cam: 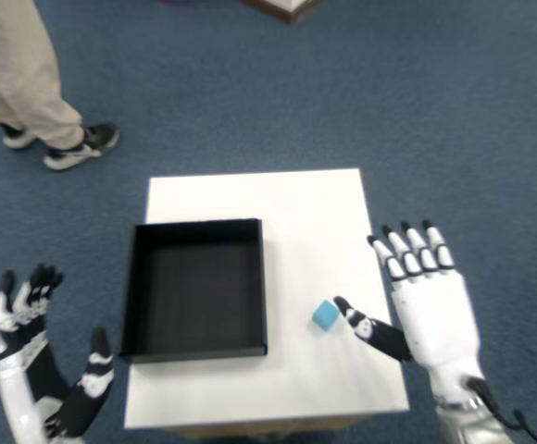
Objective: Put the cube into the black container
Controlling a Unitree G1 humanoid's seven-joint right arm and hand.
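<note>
The step in hand looks like the approach to the grasp: the small, matte light-blue cube [325, 314] lies on the smooth white table [287, 199] just to the right of the black container [197, 288], outside it, and the right hand [426, 301] holds nothing, its glossy white-and-black fingers spread and its thumb tip just beside the cube, perhaps touching it. Next the fingers must close on the cube, lift it and carry it left over the container's low, thin wall. The container is square, shallow, dull black and empty.
</note>
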